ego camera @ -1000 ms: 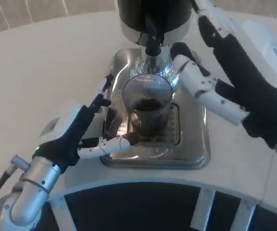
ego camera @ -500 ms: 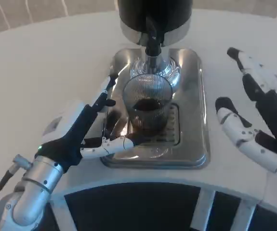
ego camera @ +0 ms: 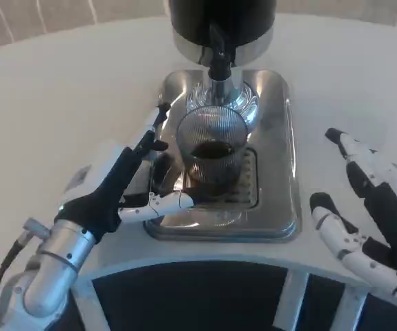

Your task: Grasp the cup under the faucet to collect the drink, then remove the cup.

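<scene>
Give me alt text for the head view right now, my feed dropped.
A ribbed glass cup with dark drink in it stands on a steel drip tray under a black dispenser's faucet. The left robot hand is at the cup's left side, fingers around its base. The right robot hand hovers open, right of the tray, apart from it.

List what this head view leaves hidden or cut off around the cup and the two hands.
- Dispenser: its upper body is cut off by the top edge.
- Cup: whether the left hand touches it cannot be told; the fingers lie beside its near side.
- Right hand: its wrist runs off the lower right edge.
- Tray: its left rim is covered by the left hand.
</scene>
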